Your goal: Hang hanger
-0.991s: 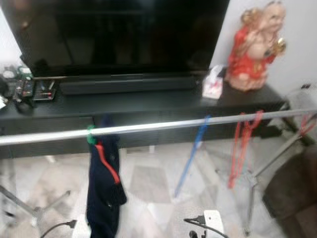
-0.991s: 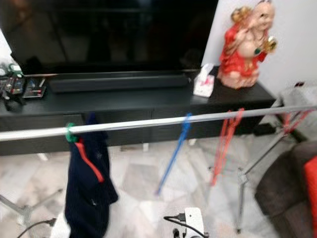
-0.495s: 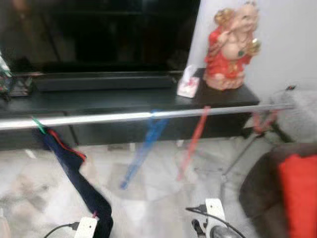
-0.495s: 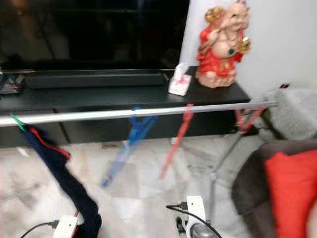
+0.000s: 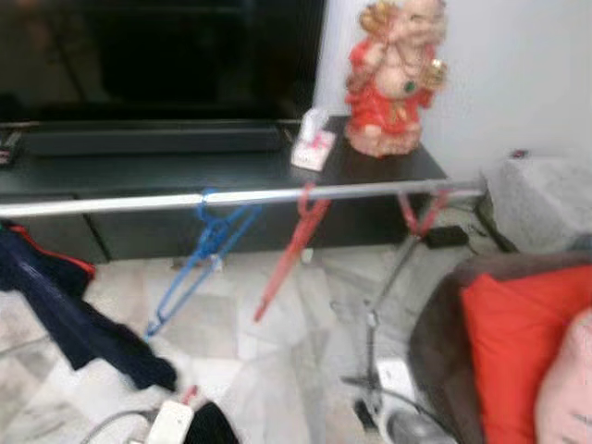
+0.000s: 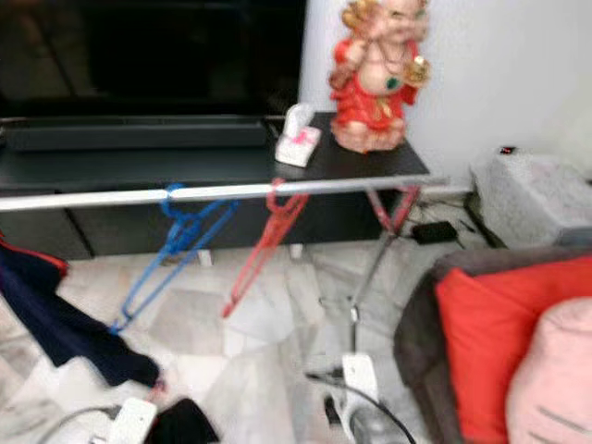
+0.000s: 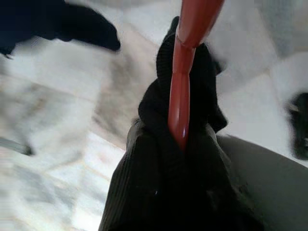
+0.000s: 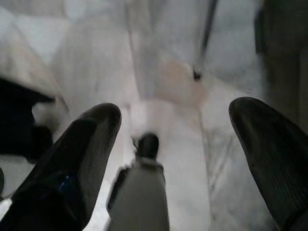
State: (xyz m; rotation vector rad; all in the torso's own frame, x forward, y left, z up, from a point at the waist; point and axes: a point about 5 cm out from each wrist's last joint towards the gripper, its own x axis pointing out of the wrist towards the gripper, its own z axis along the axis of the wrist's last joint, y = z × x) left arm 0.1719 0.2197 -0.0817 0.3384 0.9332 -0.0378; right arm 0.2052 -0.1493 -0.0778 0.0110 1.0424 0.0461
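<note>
A long silver metal rail [image 5: 277, 195] of a drying rack runs across the room in front of a low black TV cabinet [image 5: 231, 171]. On this rail hang a blue plastic hanger [image 5: 199, 254] and, just beside it, a red plastic hanger [image 5: 289, 254]; both are tilted, with their lower ends toward the robot's left. Near the right end of the rail there is a red V-shaped brace, close to the slanted metal leg of the rack [image 5: 388, 277]. At the left edge a dark navy garment with red trim [image 5: 65, 310] hangs down toward the pale marble floor [image 5: 277, 370]. On the cabinet stand a red and gold figurine [image 5: 393, 79] and a small white and pink tissue box [image 5: 312, 148], with a large black television screen [image 5: 157, 51] behind them. On the right side is a dark brown sofa [image 5: 444, 314] with a red cushion [image 5: 523, 342] and a pink cushion [image 5: 564, 388]. In the left wrist view, the left gripper [image 7: 183, 139] is pressed together on a glossy red hanger bar [image 7: 182, 91], which stands out between the two black fingers [image 7: 149, 144] above the floor. In the right wrist view, the right gripper [image 8: 175, 130] is spread wide, its black fingertips [image 8: 89, 132] far from each other and holding nothing, above the pale floor. All views are somewhat blurred.
</note>
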